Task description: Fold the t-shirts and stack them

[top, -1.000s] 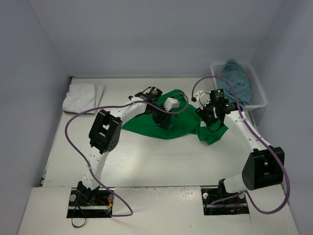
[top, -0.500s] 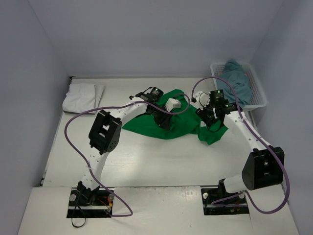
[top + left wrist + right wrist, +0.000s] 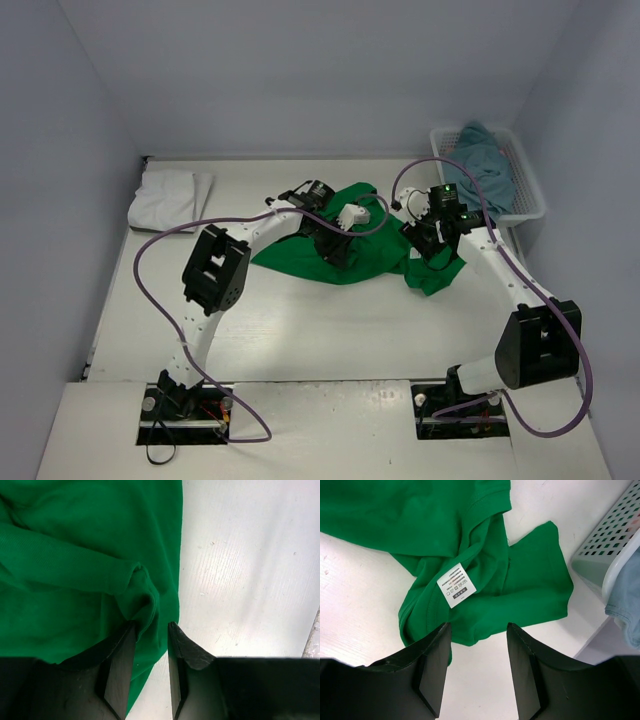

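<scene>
Fixed high behind both arm bases, looking down across the whole counter (image 3: 300, 330). Mounted on each wrist, pointing steeply down, very close. Shared by all three: the bright green t-shirt (image 3: 375, 255) (image 3: 60, 580) (image 3: 420, 525)

Even, soft light throughout; the white counter (image 3: 240, 580) shows mild glare toward 3 o'clock, and each wrist view's near tool fingers look slightly soft.

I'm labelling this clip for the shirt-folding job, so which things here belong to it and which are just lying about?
Part of the job:
- green t-shirt, spread mid-table
- white t-shirt, far left
- teal-blue t-shirt, in the basket
- left pincer, at a green fold
- right pincer, open above the green cloth

Just lying about:
- white lattice basket
- care label on the green t-shirt
</scene>
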Robot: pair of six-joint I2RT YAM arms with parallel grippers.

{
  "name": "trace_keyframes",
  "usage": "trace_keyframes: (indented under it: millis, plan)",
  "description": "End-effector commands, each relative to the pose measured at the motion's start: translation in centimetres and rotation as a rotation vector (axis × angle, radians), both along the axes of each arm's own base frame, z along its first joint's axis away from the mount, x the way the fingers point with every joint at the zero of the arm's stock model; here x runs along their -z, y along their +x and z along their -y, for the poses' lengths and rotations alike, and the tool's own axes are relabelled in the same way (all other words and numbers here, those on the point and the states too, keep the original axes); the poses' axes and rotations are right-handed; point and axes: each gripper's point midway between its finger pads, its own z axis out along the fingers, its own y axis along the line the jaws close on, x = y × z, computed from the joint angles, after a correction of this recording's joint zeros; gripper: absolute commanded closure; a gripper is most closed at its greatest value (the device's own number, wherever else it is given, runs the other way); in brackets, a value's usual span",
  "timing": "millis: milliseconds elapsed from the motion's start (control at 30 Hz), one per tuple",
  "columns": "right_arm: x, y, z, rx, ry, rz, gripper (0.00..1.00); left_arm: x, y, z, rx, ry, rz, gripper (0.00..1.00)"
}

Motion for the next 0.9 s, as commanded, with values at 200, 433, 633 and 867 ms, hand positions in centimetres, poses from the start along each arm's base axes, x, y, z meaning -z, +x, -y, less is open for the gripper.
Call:
trace_keyframes:
  millis: [200, 433, 633, 867]
  plan:
    - [-1.4, 0.3, -0.2, -0.008, 0.028, 0.054, 0.55, -1.6, 0.4, 1.4, 0.036, -0.043, 0.051, 0.78]
    - [-1.0, 0.1, -0.3, -0.013, 0.029, 0.041, 0.55, -2.3, 1.9, 0.2, -0.003, 0.007, 0.122, 1.0]
    - [-0.7, 0.2, -0.6, -0.019, 0.039, 0.033, 0.56, -6.8, 2.9, -2.5, -0.054, 0.025, 0.251, 1.0]
    - [-1.6, 0.4, -0.9, -0.012, 0.057, 0.056, 0.56, -12.6, 1.9, -8.7, -0.152, -0.02, 0.288, 1.0]
